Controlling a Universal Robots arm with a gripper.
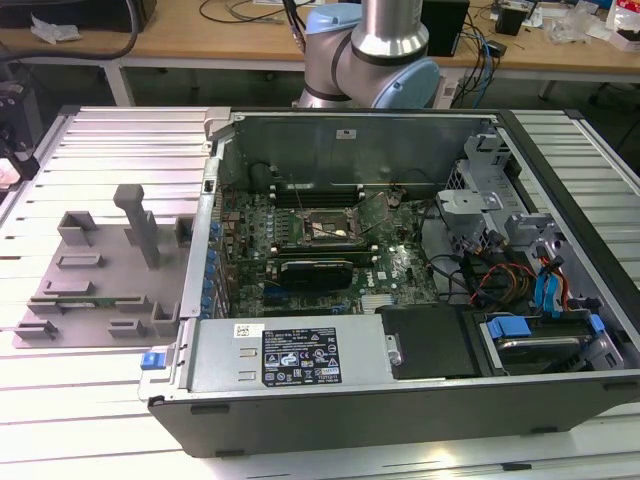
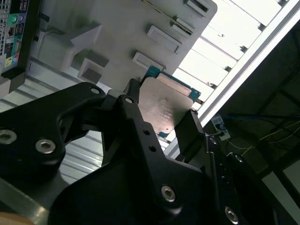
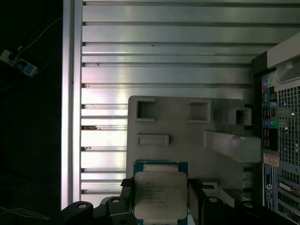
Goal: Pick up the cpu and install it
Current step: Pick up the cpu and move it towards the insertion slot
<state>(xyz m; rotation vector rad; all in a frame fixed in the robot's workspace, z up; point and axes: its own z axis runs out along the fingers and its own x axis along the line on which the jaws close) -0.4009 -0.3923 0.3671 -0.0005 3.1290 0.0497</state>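
power supply sticker (image 1: 302, 358), inside the computer case (image 1: 400, 425) by its near wall: black, with white print and marks too small to read
white sticker (image 1: 248, 330), beside it: unreadable
cpu (image 3: 161, 194) top plate: faint engraved lines, illegible

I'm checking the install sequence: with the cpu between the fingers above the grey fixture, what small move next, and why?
Probably carry the cpu toward the computer case: the gripper appears shut on it above the grey fixture, while the motherboard socket sits inside the case.
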